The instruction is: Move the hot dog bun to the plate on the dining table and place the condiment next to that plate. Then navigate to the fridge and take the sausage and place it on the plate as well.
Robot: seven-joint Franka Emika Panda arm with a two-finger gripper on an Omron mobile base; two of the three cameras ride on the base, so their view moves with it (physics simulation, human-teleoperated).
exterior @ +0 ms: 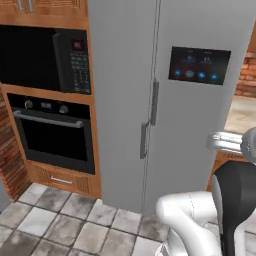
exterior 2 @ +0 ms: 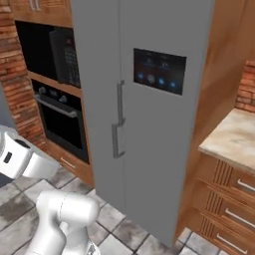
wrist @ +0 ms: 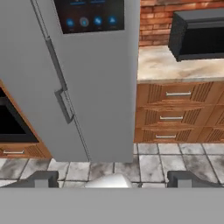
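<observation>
Fingers (wrist: 41, 178) spread wide, gripping nothing, gripper (wrist: 113, 179) high above the tiled floor (wrist: 148, 164), and beyond the fingertips, well apart, the grey fridge (wrist: 94, 83) stands doors shut, drawers (wrist: 175, 111) off to its right under a marble counter (wrist: 166, 65).

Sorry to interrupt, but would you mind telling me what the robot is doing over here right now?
The robot has pulled up in front of the fridge, whose two doors are shut, handles meeting down the middle. Its gripper is open and empty, pointed at the fridge front from a little way back, touching nothing. To the left of the fridge are a microwave and an oven; to the right is a marble counter over wooden drawers. The sausage should be inside the fridge, so the door still has to be opened.
</observation>
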